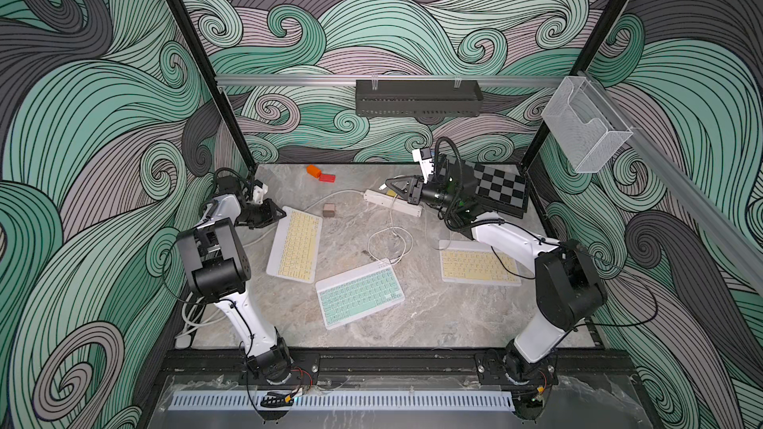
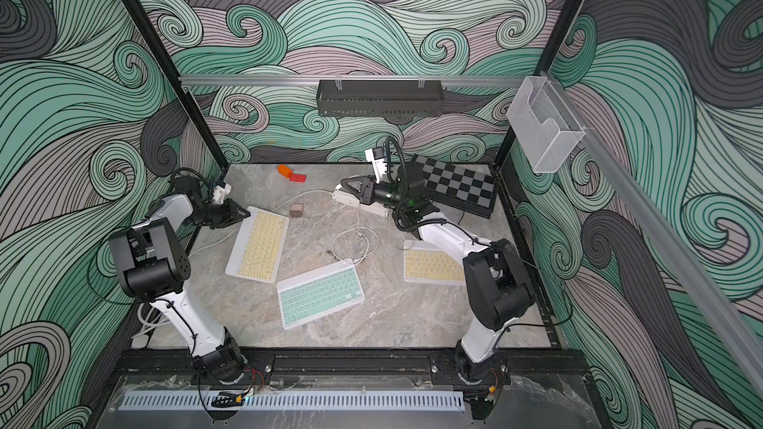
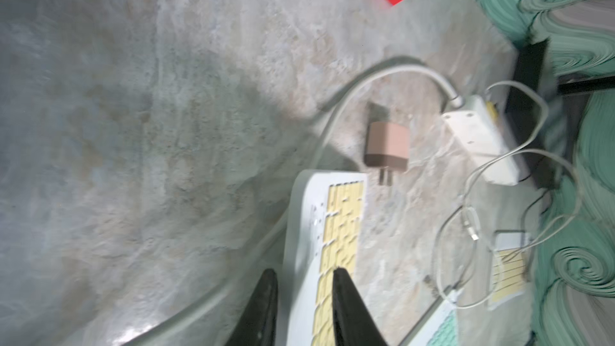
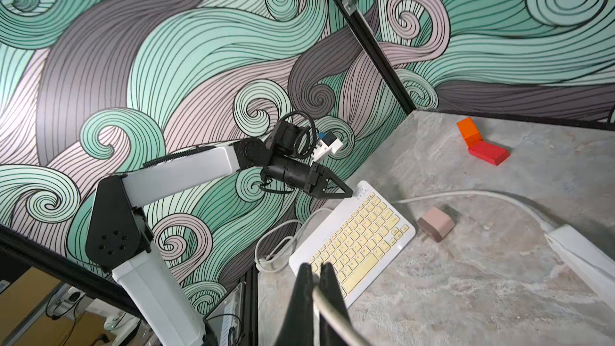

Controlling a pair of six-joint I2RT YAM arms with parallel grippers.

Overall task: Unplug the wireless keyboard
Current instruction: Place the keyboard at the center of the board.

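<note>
1. While the yellow keyboard [image 1: 295, 245] [image 3: 336, 228] is tilting up off the left part of the table [image 1: 454, 315], one short end pointing toward the back, my left pincer [image 1: 284, 213] [image 3: 304, 271] is sitting right at that far end. One finger is reaching over the keys and the other is hanging past the white rim.
2. My right pincer [image 1: 388, 185] [image 4: 316, 266] is hanging well apart from that keyboard, above the power strip [image 1: 392, 202] near the back.
3. Blur is smearing the left wrist view, but I can tell that my left fingers are holding the keyboard.
4. The tip of the thin white cable [image 4: 327, 307] [image 1: 390, 216] is disappearing between my right fingers [image 4: 299, 294], so its plug is staying hidden from me.
5. That cable is dropping to a loose loop on the table, and the loop is running up to the far edge of the mint keyboard [image 1: 359, 293]. I cannot tell whether anything is plugged in there.
6. My right arm is covering part of the second yellow keyboard [image 1: 475, 268].
7. My left pincer is standing partly open, with the yellow keyboard's edge gripped between its fingers.
8. My right pincer is pinching fully closed on the thin white cable.
9. A pink plug adapter [image 1: 329, 210] [image 3: 387, 144] is lying just beside the yellow keyboard's far end, apart from both pincers.
</note>
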